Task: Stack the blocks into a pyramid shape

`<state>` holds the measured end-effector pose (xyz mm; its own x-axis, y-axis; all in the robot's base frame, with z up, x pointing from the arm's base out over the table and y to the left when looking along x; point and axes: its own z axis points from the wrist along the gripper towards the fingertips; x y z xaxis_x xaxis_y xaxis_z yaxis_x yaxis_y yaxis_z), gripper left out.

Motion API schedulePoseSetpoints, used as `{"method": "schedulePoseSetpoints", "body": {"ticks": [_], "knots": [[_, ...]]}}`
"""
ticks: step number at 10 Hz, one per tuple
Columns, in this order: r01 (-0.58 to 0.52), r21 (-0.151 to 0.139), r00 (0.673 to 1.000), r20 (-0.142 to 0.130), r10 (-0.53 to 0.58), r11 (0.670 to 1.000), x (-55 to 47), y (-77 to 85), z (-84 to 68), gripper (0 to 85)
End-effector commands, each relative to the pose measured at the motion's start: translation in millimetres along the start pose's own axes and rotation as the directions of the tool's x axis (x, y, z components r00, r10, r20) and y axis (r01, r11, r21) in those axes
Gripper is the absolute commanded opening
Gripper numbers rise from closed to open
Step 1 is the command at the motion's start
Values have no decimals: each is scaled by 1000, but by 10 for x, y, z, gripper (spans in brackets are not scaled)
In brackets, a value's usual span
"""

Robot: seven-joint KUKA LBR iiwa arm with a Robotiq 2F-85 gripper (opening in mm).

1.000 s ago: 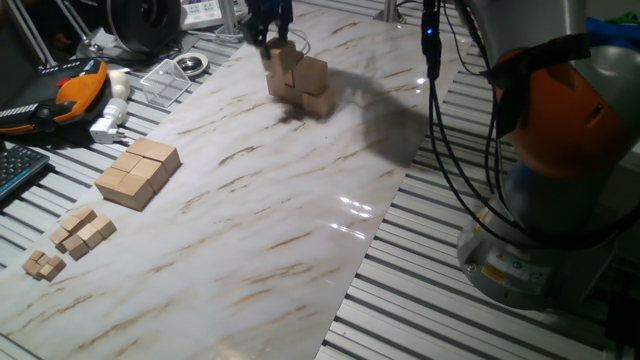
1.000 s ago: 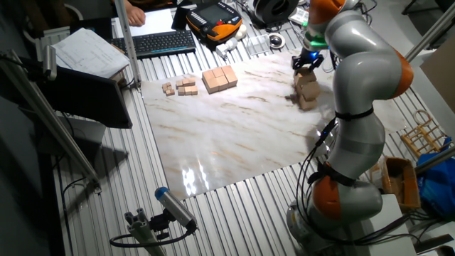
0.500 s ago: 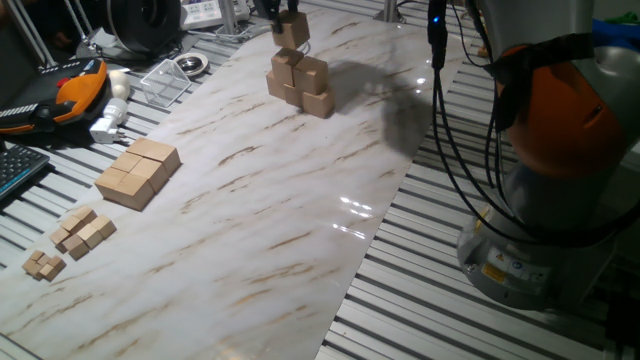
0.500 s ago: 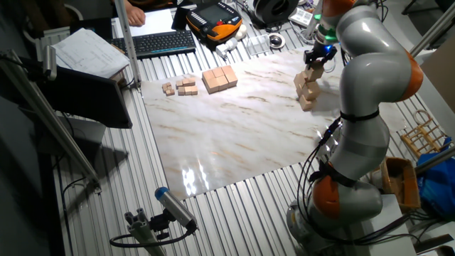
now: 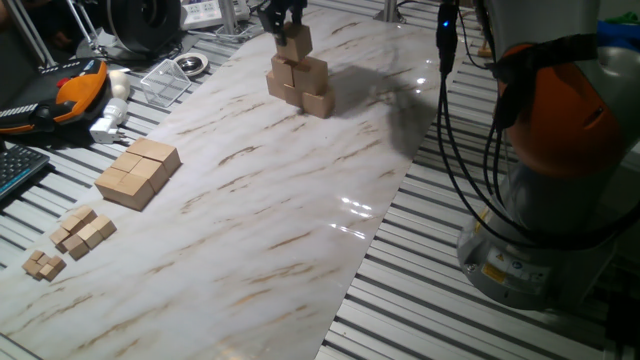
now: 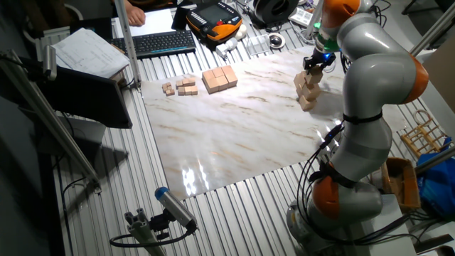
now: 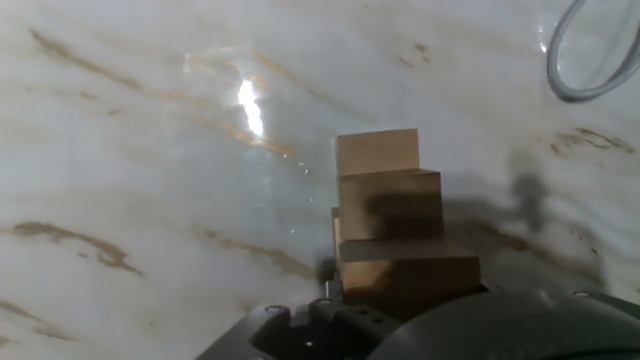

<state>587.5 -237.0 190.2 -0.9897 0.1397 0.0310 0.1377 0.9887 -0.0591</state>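
Six blocks make up this job, though I cannot count every one from here. Looking at the desk [image 5: 250, 220] from one fixed view and going left to right, the tiny cubes [image 5: 78, 232] sit at about 8 o'clock. The flat slab [image 5: 138, 172] sits next, at about 9 o'clock. These are not part of the job, and they lie well apart from the pile.

The blocks [image 5: 305, 85] are bunched at about 12 o'clock, on the far side of the desk. Some sit low and some sit on top of them, like steps. The tool [image 5: 288, 25] hangs right over them. It looks closed on the top block [image 5: 295, 43], which is touching or almost touching the ones under it. The big arm [image 5: 560, 120] is at 3 o'clock.

I think this step is putting the last block on the very top of the pyramid. Next, the tool needs to let go gently and go straight up. If it bumps sideways, the pile may fall.
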Motion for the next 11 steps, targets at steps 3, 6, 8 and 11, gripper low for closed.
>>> {"method": "schedulePoseSetpoints", "body": {"ticks": [3, 6, 8, 11], "knots": [[1, -4, 1000, 11, -1, 1000, 9, 14, 72, 0], [26, 16, 1000, 17, -26, 1000, -13, -20, 164, 0], [23, 13, 1000, 3, -23, 1000, -9, -13, 167, 0], [-11, 25, 1000, 16, 11, 1000, -6, -5, 170, 510]]}}
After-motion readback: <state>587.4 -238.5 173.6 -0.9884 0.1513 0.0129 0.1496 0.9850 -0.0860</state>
